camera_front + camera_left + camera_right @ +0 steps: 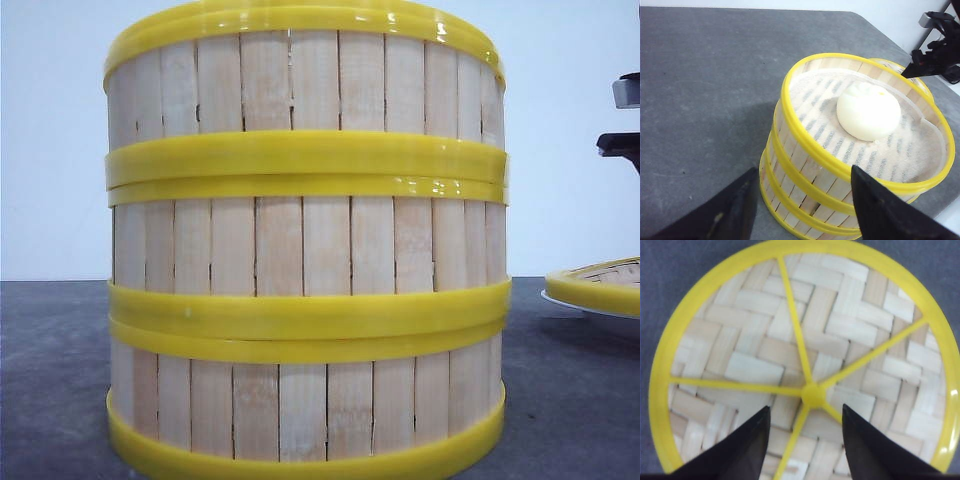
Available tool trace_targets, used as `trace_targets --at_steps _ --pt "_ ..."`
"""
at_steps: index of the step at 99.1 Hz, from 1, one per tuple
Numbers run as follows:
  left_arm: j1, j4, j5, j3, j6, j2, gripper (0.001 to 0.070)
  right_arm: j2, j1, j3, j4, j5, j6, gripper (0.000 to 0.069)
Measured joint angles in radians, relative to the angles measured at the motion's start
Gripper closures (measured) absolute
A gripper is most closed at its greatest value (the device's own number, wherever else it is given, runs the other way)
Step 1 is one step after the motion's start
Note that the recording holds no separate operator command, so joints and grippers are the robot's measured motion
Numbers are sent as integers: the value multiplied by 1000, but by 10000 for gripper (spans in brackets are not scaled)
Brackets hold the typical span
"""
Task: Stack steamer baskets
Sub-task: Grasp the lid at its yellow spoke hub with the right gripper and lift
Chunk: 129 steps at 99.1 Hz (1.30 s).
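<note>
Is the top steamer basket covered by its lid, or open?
Open. The left wrist view shows into the top steamer basket, where a white bun lies uncovered. The lid lies separately under the right gripper.

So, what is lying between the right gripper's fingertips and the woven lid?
Nothing: in the right wrist view the right gripper hangs open directly above the woven lid, its yellow hub showing between the fingertips.
</note>
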<state>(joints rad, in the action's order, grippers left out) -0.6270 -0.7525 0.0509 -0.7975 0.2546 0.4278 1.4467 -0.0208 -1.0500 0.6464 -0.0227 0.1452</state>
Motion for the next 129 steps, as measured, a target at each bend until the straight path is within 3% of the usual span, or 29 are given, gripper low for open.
trace_targets --at_steps 41,83,129 --pt "0 0 0 0 0 0 362 41 -1 0 -46 0 -8 491" --pt "0 0 0 0 -4 0 362 42 -14 -2 -37 -6 -10 612" --pt "0 0 0 0 -4 0 362 42 -26 -14 -15 -1 -18 634"
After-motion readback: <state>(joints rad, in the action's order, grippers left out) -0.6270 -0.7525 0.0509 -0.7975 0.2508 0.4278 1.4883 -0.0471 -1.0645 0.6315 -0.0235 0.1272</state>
